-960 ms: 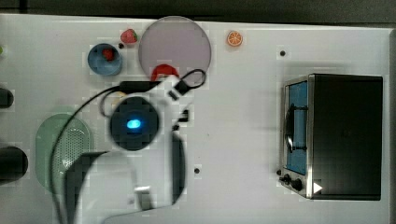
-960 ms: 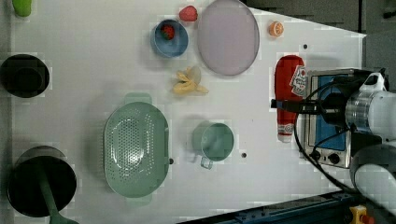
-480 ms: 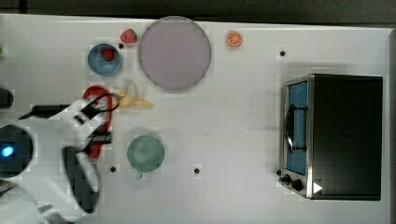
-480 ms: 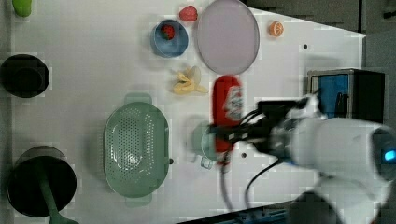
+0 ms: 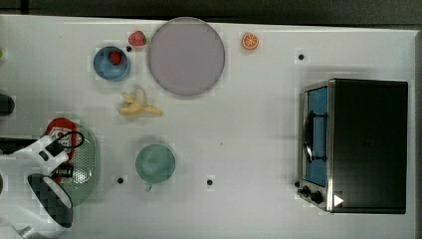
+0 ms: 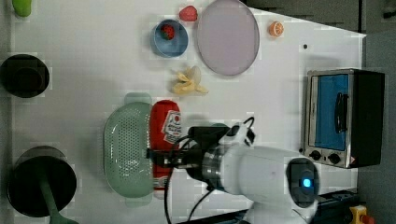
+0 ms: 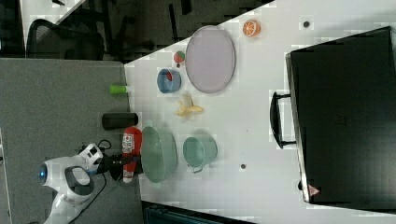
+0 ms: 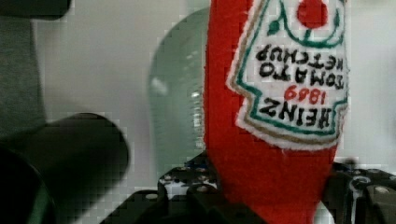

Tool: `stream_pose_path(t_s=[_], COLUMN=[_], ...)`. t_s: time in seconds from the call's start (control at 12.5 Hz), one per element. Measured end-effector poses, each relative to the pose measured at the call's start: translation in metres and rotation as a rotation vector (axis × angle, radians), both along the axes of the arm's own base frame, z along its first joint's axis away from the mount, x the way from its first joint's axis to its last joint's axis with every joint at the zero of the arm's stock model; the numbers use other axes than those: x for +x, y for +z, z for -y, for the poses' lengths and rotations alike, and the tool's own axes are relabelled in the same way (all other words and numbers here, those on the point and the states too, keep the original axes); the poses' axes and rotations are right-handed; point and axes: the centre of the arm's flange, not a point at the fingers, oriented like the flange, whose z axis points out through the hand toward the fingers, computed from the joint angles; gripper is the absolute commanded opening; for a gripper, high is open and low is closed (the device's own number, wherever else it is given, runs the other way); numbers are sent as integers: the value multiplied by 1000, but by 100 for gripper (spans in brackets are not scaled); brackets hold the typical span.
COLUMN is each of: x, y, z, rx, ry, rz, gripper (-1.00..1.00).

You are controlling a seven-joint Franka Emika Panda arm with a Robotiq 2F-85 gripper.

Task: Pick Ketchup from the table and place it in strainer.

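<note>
Red tapered ketchup squeeze bottle w/ white label (image 6: 166,135) is clamped in the gripper (image 6: 161,157) fingers, held above the pale green oval perforated plastic strainer (image 6: 127,149), over its rim nearest the arm. Best: carry it to strainer's centre, lower, then release. Right view shows bottle (image 7: 131,148) beside strainer; wrist view reads label.

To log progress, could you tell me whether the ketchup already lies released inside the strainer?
No: the gripper grips the ketchup above the strainer.
</note>
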Motion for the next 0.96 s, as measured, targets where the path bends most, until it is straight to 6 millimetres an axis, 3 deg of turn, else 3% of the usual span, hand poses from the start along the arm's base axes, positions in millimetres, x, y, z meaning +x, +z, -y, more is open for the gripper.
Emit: stream_pose_path(t_s=[0.24,0.48,0.72,0.8,0.96], x=[1,6,14,16,25], y=[-52,-89,-73,-56,-1], z=[-2,10,22,31,56], rx=[20,27,-14,-63,-163], ry=[-26,-78,-149,-160,-203], rz=[-49,-101,-106,-103,-80], gripper=[97,100,100,100,100])
